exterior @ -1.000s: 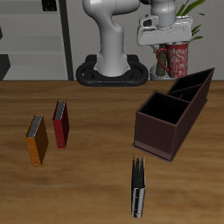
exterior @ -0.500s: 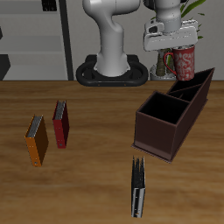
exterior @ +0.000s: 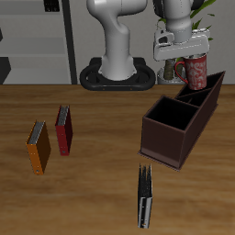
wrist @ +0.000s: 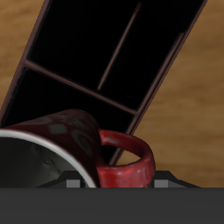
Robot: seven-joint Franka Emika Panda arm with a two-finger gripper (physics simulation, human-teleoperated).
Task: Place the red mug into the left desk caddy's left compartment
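My gripper [exterior: 191, 57] is shut on the red mug [exterior: 195, 70] and holds it in the air above the taller back end of the left desk caddy [exterior: 174, 128], a dark brown slant-walled box with partitions. The mug hangs clear of the caddy's walls. In the wrist view the red speckled mug [wrist: 66, 140] with its loop handle [wrist: 129, 166] fills the foreground, and the caddy's dark open compartments [wrist: 105, 61] lie below it. The fingers themselves are mostly hidden by the mug.
A red book [exterior: 63, 129] and an orange book [exterior: 38, 146] stand on the wooden table far from the caddy. A dark book [exterior: 144, 195] stands near the table's front edge. The robot base [exterior: 117, 73] is at the back, with a plant to the right of it.
The gripper has carried the mug sideways, away from the robot base, and slightly lower. It now hangs over the caddy's tall back end.
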